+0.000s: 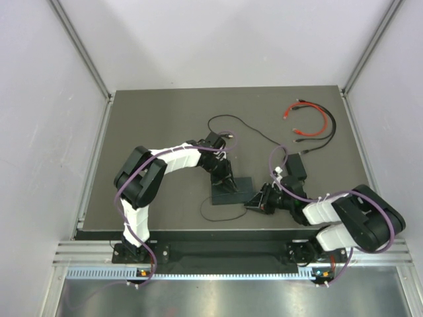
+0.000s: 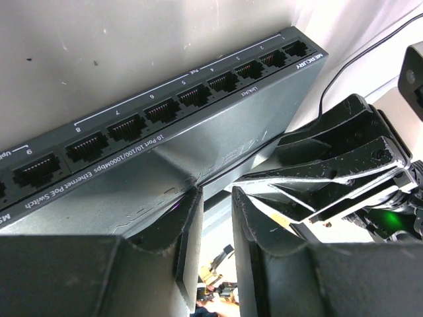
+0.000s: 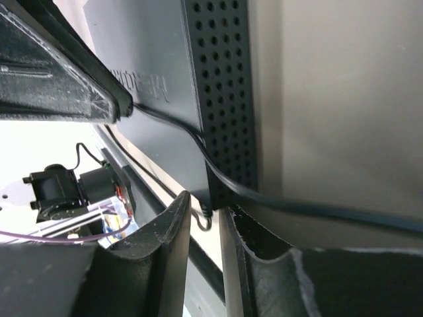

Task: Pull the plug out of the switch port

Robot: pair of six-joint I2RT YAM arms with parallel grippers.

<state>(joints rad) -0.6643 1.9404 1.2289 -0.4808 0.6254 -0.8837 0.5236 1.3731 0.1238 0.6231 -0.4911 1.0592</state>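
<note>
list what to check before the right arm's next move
1. Visible ports on the switch empty: ok.
2. Plug out of the switch: cannot tell; the black cable crosses its vented side, end hidden.
3. left gripper steadying the switch: cannot tell; fingertips at its edge.
4. right gripper on the cable: cannot tell; jaws slightly apart just below it.

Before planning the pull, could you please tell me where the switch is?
In the top view, the switch lies on the table, centred near its front edge, between the left hand and the right hand, left of the black adapter.
</note>
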